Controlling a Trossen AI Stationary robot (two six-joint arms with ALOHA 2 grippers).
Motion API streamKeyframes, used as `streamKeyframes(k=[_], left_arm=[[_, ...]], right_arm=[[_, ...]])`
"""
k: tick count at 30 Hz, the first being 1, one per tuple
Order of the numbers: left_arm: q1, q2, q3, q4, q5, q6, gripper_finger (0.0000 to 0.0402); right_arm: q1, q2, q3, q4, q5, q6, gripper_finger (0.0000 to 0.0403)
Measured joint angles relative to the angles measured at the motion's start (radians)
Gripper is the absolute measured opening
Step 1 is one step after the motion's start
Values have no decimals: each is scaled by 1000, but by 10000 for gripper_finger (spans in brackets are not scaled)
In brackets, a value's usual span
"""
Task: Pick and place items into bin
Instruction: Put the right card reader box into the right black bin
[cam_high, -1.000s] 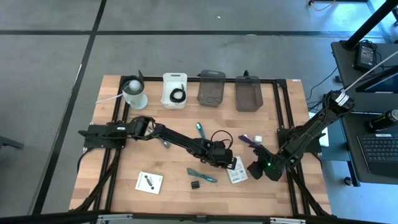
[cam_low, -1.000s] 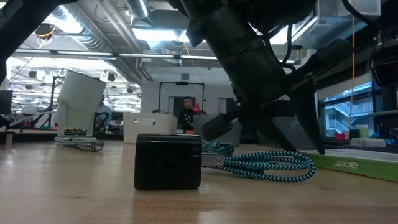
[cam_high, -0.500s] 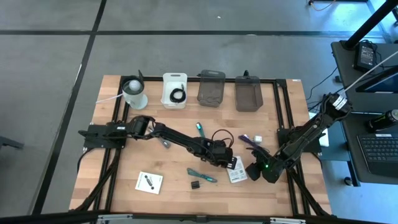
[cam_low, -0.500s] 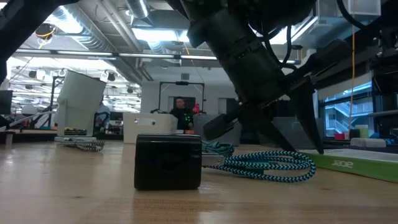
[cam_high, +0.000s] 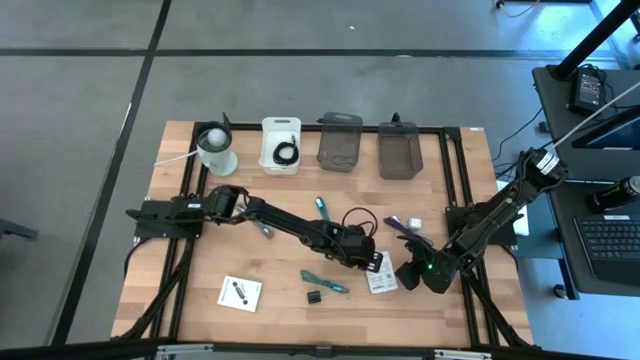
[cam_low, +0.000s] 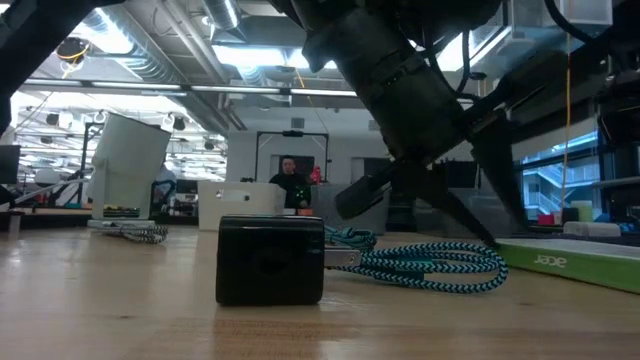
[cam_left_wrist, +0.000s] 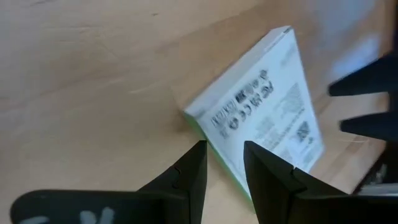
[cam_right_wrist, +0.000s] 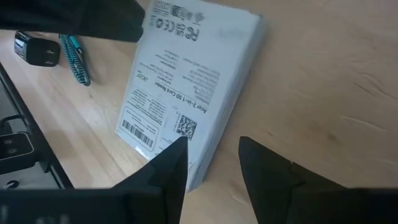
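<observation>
Both grippers crowd the white SD card box (cam_high: 381, 273) lying flat at the surface's (cam_high: 180, 290) 5 o'clock: left gripper (cam_left_wrist: 222, 163) and right gripper (cam_right_wrist: 211, 152) both spread, straddling its edges, probably to lift it.

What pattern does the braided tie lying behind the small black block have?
The braided tie has a teal-and-black zigzag weave on pale strands, clearest in the low view.

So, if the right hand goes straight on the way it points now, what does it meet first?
Most likely the white box: in its wrist view the right hand is open, and the box's near edge lies just ahead of the fingertips. Depth is unclear; it may touch the wooden table first.
</observation>
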Motion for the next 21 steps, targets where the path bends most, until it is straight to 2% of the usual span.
streamKeyframes(k=[21], left_arm=[[-18,-2,0,-38,2,-61,99]], right_arm=[[0,0,0,-29,0,-3,148]])
